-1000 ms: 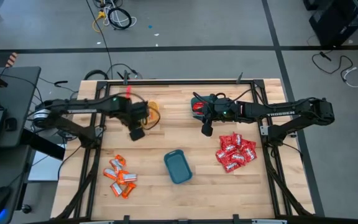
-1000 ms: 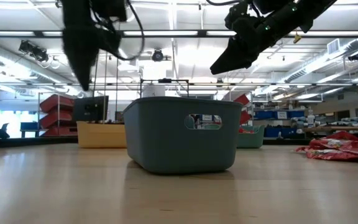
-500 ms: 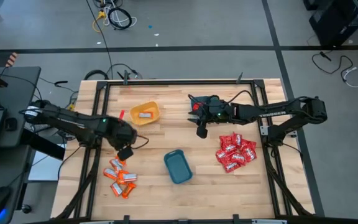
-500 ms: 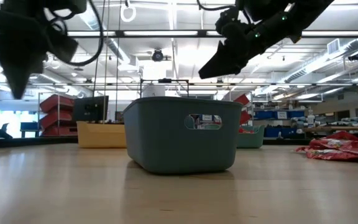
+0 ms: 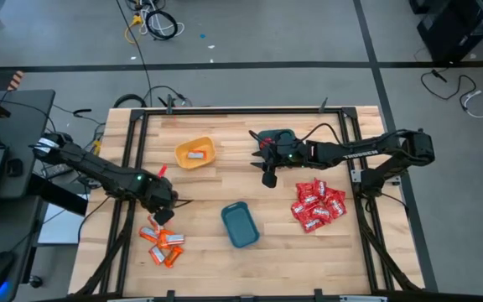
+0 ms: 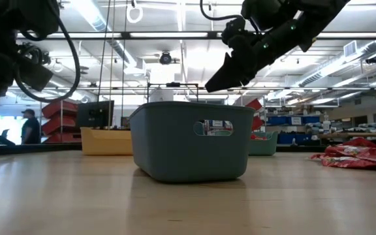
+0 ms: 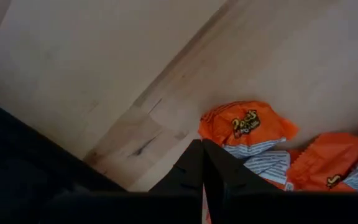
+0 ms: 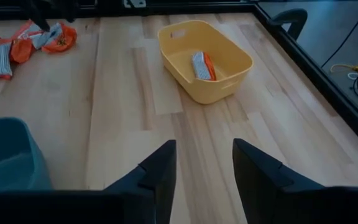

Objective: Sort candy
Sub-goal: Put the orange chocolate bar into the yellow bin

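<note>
Orange-and-white candy packets (image 5: 162,239) lie in a heap at the table's near left. My left gripper (image 5: 164,215) points down over the heap's far end, shut, with nothing between its fingers. In the left wrist view the shut tips (image 7: 202,149) stand beside an orange packet (image 7: 247,124). One orange-and-white packet (image 8: 202,65) lies in the yellow bin (image 5: 195,153). A pile of red candy (image 5: 317,205) lies at the right. My right gripper (image 5: 268,176) hangs open and empty above the table's middle, aimed toward the yellow bin (image 8: 204,59).
A teal bin (image 5: 240,224) stands at the near middle, between the two candy piles. The black frame rails (image 5: 128,168) run along the table's edges. Bare wood lies between the yellow bin and the right gripper (image 8: 202,165).
My left gripper has swung from over the yellow bin toward the table's near left and sunk down to the far end of the orange heap, rolling as it went; the yellow bin now shows uncovered. My right gripper has eased a little down and toward the left.
</note>
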Controlling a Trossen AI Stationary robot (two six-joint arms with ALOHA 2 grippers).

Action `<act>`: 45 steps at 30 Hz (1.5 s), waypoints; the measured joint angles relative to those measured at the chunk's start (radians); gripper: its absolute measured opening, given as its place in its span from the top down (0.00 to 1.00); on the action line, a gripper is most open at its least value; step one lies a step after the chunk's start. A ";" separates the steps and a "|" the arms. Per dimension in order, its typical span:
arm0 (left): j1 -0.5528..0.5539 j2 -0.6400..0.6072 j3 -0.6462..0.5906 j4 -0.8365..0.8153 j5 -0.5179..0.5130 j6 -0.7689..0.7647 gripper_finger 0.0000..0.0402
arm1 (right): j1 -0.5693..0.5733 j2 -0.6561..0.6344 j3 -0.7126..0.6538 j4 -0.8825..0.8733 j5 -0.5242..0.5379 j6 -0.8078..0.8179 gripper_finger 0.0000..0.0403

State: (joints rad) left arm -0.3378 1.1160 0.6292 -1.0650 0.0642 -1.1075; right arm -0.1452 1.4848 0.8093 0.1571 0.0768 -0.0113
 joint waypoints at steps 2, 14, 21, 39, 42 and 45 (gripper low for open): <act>0.000 0.001 0.000 -0.004 0.001 0.010 0.97 | 0.000 -0.001 0.000 0.003 0.000 -0.001 0.64; 0.000 0.002 0.000 0.079 0.047 0.022 0.71 | 0.000 -0.001 0.000 0.002 -0.001 -0.008 0.62; 0.000 0.002 -0.070 0.090 0.090 -0.001 0.58 | 0.000 -0.001 0.000 -0.001 -0.001 -0.008 0.61; 0.000 0.002 -0.146 0.270 0.051 0.006 0.69 | 0.000 -0.002 0.000 -0.002 -0.002 -0.008 0.61; 0.002 0.002 -0.128 0.265 -0.011 0.007 0.81 | 0.000 -0.002 0.000 -0.002 -0.002 -0.008 0.62; 0.015 0.003 -0.107 0.264 -0.048 0.007 0.94 | 0.000 -0.002 0.000 -0.002 -0.002 -0.008 0.62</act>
State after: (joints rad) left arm -0.3224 1.1191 0.5220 -0.8009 0.0162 -1.1006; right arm -0.1452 1.4830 0.8094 0.1555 0.0750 -0.0193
